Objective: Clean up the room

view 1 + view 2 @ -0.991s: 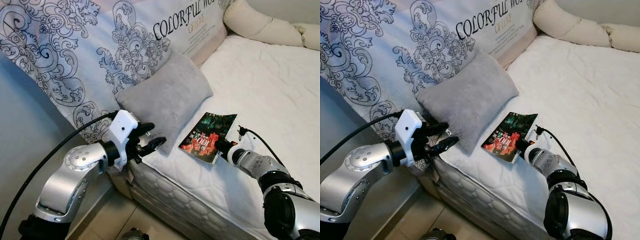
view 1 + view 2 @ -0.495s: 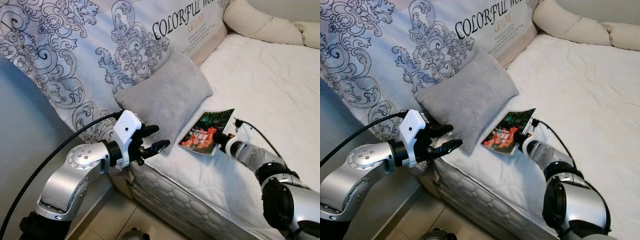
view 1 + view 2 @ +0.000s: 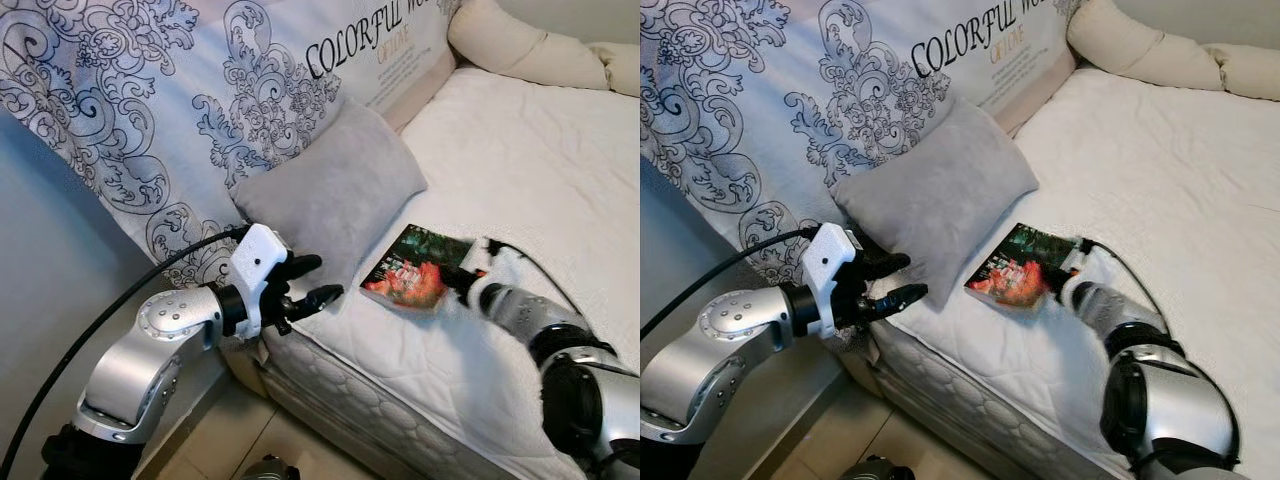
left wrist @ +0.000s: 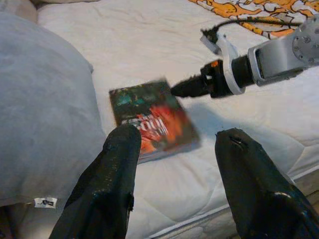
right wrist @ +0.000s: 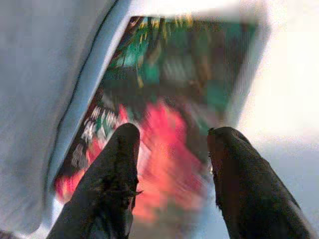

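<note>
A book (image 3: pixel 412 270) with a green and red cover lies on the white mattress (image 3: pixel 520 170), just right of a grey pillow (image 3: pixel 330 195). My right gripper (image 3: pixel 462 277) is at the book's right edge, low over the mattress. In the right wrist view its fingers (image 5: pixel 117 164) stand open with the blurred cover (image 5: pixel 169 99) beyond them. My left gripper (image 3: pixel 316 280) hovers open at the bed's near edge, below the pillow's corner and left of the book (image 4: pixel 149 122).
A large quilt (image 3: pixel 150 90) with grey scroll patterns and printed words is piled along the bed's left side. A cream bolster (image 3: pixel 520 45) lies at the far end. Orange patterned fabric (image 4: pixel 249 7) lies beyond the right arm. Tiled floor (image 3: pixel 230 430) shows below the mattress edge.
The book's right edge tipped up half a second ago and now lies lower. My right gripper has shifted slightly right. My left gripper has edged a little toward the bed.
</note>
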Available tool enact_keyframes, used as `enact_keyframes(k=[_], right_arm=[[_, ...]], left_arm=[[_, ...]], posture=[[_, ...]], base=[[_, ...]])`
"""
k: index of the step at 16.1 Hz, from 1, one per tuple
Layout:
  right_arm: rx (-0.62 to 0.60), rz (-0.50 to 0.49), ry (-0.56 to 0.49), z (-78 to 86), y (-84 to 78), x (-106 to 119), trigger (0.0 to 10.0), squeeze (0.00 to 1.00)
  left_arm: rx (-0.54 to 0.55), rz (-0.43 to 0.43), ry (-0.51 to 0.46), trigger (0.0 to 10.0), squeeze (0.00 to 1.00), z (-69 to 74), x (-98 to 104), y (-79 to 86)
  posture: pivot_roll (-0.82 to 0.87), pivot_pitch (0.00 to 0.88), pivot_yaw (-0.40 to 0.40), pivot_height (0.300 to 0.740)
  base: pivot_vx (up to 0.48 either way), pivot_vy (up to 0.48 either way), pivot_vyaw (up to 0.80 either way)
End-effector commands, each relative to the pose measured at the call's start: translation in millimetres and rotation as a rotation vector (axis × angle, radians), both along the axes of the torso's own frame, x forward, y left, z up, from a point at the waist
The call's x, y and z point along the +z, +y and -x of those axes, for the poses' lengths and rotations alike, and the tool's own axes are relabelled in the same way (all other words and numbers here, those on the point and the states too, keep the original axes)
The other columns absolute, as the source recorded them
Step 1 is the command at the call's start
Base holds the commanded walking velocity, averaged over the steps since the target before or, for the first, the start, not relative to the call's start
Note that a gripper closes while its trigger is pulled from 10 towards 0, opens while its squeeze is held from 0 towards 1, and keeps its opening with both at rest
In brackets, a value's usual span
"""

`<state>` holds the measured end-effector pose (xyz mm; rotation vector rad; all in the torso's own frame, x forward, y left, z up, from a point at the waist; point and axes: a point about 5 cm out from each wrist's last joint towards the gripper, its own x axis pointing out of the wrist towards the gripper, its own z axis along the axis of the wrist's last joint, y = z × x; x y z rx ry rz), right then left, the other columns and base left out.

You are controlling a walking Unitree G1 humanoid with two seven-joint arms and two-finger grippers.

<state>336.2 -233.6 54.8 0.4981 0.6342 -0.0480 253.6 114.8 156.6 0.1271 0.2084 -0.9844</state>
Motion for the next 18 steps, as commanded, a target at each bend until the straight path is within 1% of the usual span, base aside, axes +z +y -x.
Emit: enact_keyframes(k=[1, 3, 4, 5, 6, 7, 8, 9, 10, 11, 12, 13, 14, 15, 16, 17, 18], right_arm=[[-0.014, 0.007, -0.009, -0.3, -3.8, 1.6, 10.0, 1.0], [-0.028, 0.018, -0.022, 1.0, -13.1, 4.1, 10.0, 1.0], [-0.016, 0.021, -0.035, 0.3, -14.5, 6.0, 10.0, 1.0], [0.002, 0.031, -0.053, -1.0, -15.0, 8.6, 10.0, 1.0], [0.049, 0.055, -0.087, -3.5, -14.3, 13.0, 10.0, 1.0], [0.123, 0.06, -0.128, -6.1, -8.0, 16.8, 10.0, 1.0], [0.199, 0.085, -0.162, -7.1, -0.3, 18.3, 10.0, 1.0], [0.227, 0.097, -0.176, -7.0, 2.7, 18.5, 10.0, 1.0], [0.279, 0.131, -0.201, -4.6, 8.1, 18.5, 10.0, 1.0], [0.364, 0.161, -0.244, 1.7, 17.6, 19.0, 10.0, 1.0], [0.389, 0.174, -0.25, 4.5, 20.7, 18.6, 10.0, 1.0], [0.413, 0.197, -0.265, 8.5, 24.0, 19.2, 10.0, 1.0], [0.395, 0.29, -0.341, 14.5, 28.3, 26.6, 10.0, 1.0], [0.343, 0.348, -0.396, 14.7, 27.5, 32.4, 10.0, 1.0], [0.249, 0.405, -0.449, 18.8, 27.7, 43.9, 10.0, 0.0], [0.243, 0.423, -0.487, 27.3, 35.4, 53.1, 10.0, 0.0], [0.247, 0.422, -0.498, 31.3, 39.0, 55.8, 10.0, 0.0]], left_arm=[[-0.015, -0.001, -0.008, 10.0, 0.25, -0.6, 2.1, -1.2], [-0.016, 0.006, -0.012, 10.0, 0.25, -2.0, 1.4, -3.4], [-0.012, 0.01, -0.016, 10.0, 0.25, -2.8, 1.1, -4.4], [-0.002, 0.016, -0.023, 10.0, 0.25, -3.3, 1.3, -4.5], [0.022, 0.018, -0.038, 10.0, 0.25, -4.5, 1.3, -4.4], [0.05, 0.022, -0.043, 10.0, 0.25, -5.2, -0.2, -3.8], [0.066, 0.022, -0.045, 10.0, 0.25, -4.7, -2.9, -3.4], [0.071, 0.021, -0.046, 10.0, 0.26, -4.1, -4.3, -3.3], [0.08, 0.026, -0.048, 10.0, 0.25, -2.2, -6.8, -4.0], [0.122, 0.036, -0.057, 10.0, 0.25, -2.1, -9.0, -4.1], [0.141, 0.035, -0.061, 10.0, 0.24, -2.6, -10.0, -4.0], [0.185, 0.027, -0.075, 10.0, 0.23, -4.8, -11.3, -2.8], [0.302, 0.019, -0.119, 10.0, 0.13, -11.0, -13.9, 1.3], [0.345, 0.021, -0.127, 10.0, 0.07, -13.5, -14.8, 2.9], [0.443, 0.042, -0.13, 10.0, 0.01, -18.3, -16.5, 7.4], [0.528, 0.068, -0.134, 10.0, 0.01, -19.7, -17.2, 12.6], [0.554, 0.076, -0.136, 10.0, 0.01, -19.7, -17.6, 14.1]], posture=[[0.06, 0.0, 0.08, 0.74], [0.05, 0.0, 0.076, 0.74], [0.05, 0.0, 0.072, 0.74], [0.05, 0.0, 0.07, 0.74], [0.04, 0.0, 0.063, 0.74], [0.03, 0.0, 0.061, 0.74], [0.02, 0.0, 0.058, 0.74], [0.02, 0.0, 0.057, 0.74], [0.01, 0.0, 0.058, 0.74], [0.0, 0.0, 0.063, 0.74], [-0.01, 0.0, 0.063, 0.74], [-0.01, 0.0, 0.063, 0.74], [-0.02, 0.0, 0.059, 0.74], [-0.03, 0.0, 0.058, 0.74], [-0.03, 0.0, 0.055, 0.74], [-0.04, 0.0, 0.051, 0.74], [-0.04, 0.0, 0.051, 0.74]], base=[[0.0, 0.0, 0.0], [0.0, 0.0, 0.0], [0.0, 0.0, 0.0], [0.0, 0.0, 0.0], [0.0, 0.0, 0.0], [0.0, 0.0, 0.0], [0.0, 0.0, 0.0], [0.0, 0.0, 0.0], [0.0, 0.0, 0.0], [0.0, 0.0, 0.0], [0.0, 0.0, 0.0], [0.0, 0.0, 0.0], [0.0, 0.0, 0.0], [0.0, 0.0, 0.0], [0.0, 0.0, 0.0], [0.0, 0.0, 0.0], [0.0, 0.0, 0.0]])
